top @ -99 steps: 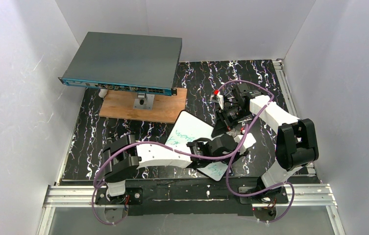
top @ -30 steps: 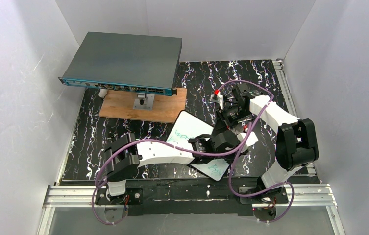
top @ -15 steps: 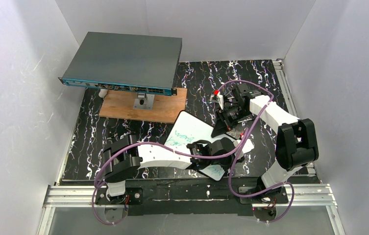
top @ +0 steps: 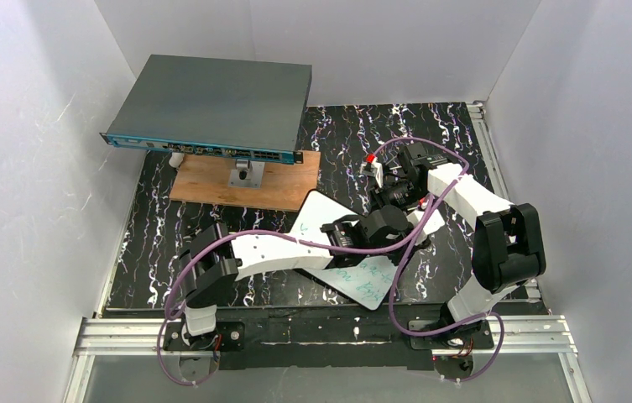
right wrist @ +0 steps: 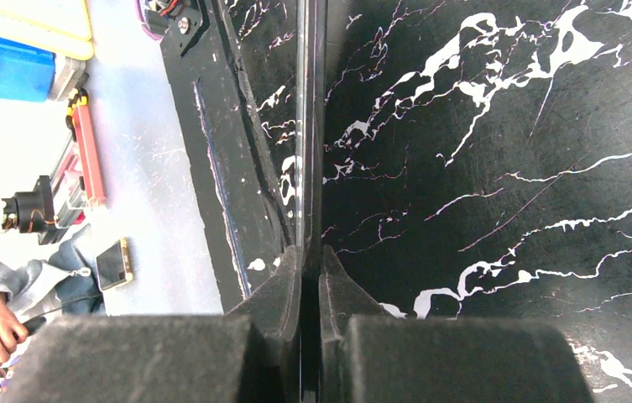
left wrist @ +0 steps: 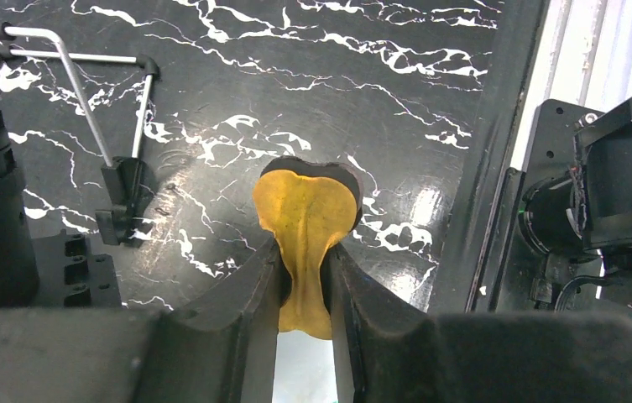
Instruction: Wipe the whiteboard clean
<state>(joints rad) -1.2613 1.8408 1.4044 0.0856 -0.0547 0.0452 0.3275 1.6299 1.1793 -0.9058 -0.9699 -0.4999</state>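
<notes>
I see the black tabletop with white streaks all over it. At the far left a big grey box sits up on a small stand, over a brown plank.

My left arm reaches across to the right. My right arm bends back in from the right side. They meet near the middle of the tabletop.

The board is there, in front of the plank and a bit to the right, turned at a slant. Its near corner comes close to the near edge of the tabletop. The left arm's wrist covers its middle. I cannot tell if it lies flat or is tipped up.

In the left wrist view, the left claw is squeezed narrow on a yellow pad. The pad's round top sticks out past the fingers. A bit of white shows low down between them. A thin metal frame lies on the tabletop off to the left.

In the right wrist view, the right claw is pinched tight on the board's thin edge, which I see from the side.

Green writing shows on the near part of the board, and a tiny green mark sits near its far corner.
</notes>
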